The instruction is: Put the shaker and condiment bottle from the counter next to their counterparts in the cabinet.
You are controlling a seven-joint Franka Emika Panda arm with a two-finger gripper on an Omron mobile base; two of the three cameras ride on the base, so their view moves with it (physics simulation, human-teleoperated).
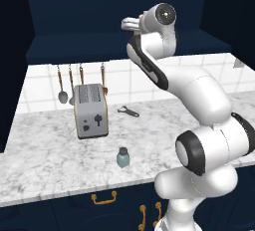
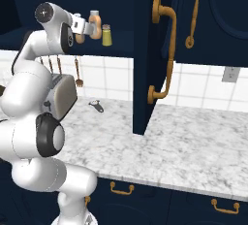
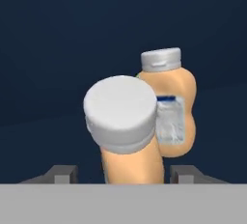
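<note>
The hand view shows the hand (image 3: 115, 177) grasping the condiment bottle (image 3: 123, 121), cap toward the camera, with the counterpart bottle (image 3: 176, 102) just beyond it inside the cabinet (image 3: 58, 49). The right base view adds the yellow-green shaker (image 2: 106, 35) beside the hand; the fingers are fully in the frame. The left base view shows the shaker (image 1: 123, 157) well below the hand on the surface (image 1: 50, 145).

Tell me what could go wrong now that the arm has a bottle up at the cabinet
1. The held condiment bottle sits tilted between the jaws of the gripper, right in front of the second bottle; pushing further could knock that one over.
2. The yellow-green shaker stands close beside them and could get bumped.
3. Released while tilted, the bottle may topple on the shelf.
</note>
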